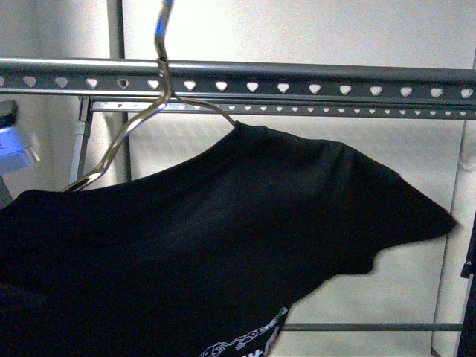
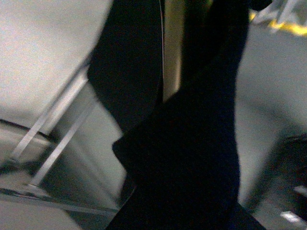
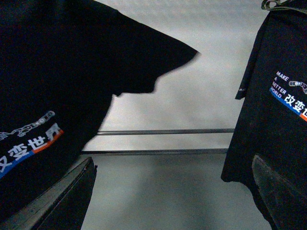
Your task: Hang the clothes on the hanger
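Observation:
The black T-shirt [image 1: 223, 245] hangs tilted on a thin wire coat hanger [image 1: 123, 137], whose neck runs up in front of the grey rack's top rail [image 1: 312, 82] with its heart-shaped holes. The shirt's white graphic shows at the bottom edge [image 1: 245, 342]. In the left wrist view black cloth [image 2: 182, 167] covers my left gripper, which is shut on it; the jaws are hidden. My right gripper [image 3: 172, 163] is open and empty, below the shirt's sleeve [image 3: 158, 57] and beside its lettering [image 3: 29, 143]. Its fingers [image 3: 62, 201] touch nothing.
A second black T-shirt [image 3: 283, 96] with the same lettering hangs close to my right gripper's other finger. Two lower rack bars [image 3: 163, 132] cross behind. A second punched rail [image 1: 335, 110] runs behind the top rail. Rack legs [image 2: 48, 139] show in the left wrist view.

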Available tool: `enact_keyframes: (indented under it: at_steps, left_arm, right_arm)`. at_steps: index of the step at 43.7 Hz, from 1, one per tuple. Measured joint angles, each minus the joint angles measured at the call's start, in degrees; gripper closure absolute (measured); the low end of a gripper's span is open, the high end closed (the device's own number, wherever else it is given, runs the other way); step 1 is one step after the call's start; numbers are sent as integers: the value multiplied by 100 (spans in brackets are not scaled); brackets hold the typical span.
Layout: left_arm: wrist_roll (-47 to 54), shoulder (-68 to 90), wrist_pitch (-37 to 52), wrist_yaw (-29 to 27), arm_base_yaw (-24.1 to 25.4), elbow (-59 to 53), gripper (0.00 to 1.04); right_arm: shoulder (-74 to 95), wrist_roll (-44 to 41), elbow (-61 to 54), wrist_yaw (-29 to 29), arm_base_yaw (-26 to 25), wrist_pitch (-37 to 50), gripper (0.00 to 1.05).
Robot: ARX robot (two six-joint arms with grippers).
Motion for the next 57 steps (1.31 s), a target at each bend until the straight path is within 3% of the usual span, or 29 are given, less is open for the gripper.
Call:
enact_keyframes:
  at_steps: [8,20,43,44,47,50,55,57]
  left_arm:
    - [1792,866,538,-72,-20,809,93]
    - [3794,1346,1233,444,-275,1246,93]
    - [4533,1353,1283,476,-365,1281,93]
    - [4542,1353,1283,476,-356,1281,93]
    - [4548,1353,1283,474,-341,1281,93]
    - [4548,1353,1283,461,-341,1281,93]
    - [4559,1353,1283,505,-376,1281,93]
    - [4559,1353,1283,507,-378,1281,93]
  right_arm:
    - [0,0,0,0,0,0,7]
    - [0,0,0,0,0,0,7]
    - [0,0,0,-2,0,0,7]
    - [39,109,9,-190,-50,-42,7]
    - [595,754,326,-1906,-713,-525,7]
    - [1202,1021,603,-3025,-1272,-503,7]
    - [2433,769,1427,-4616,-2133,-133,7]
    - [2673,560,1657,-4833,-2173,-87,7]
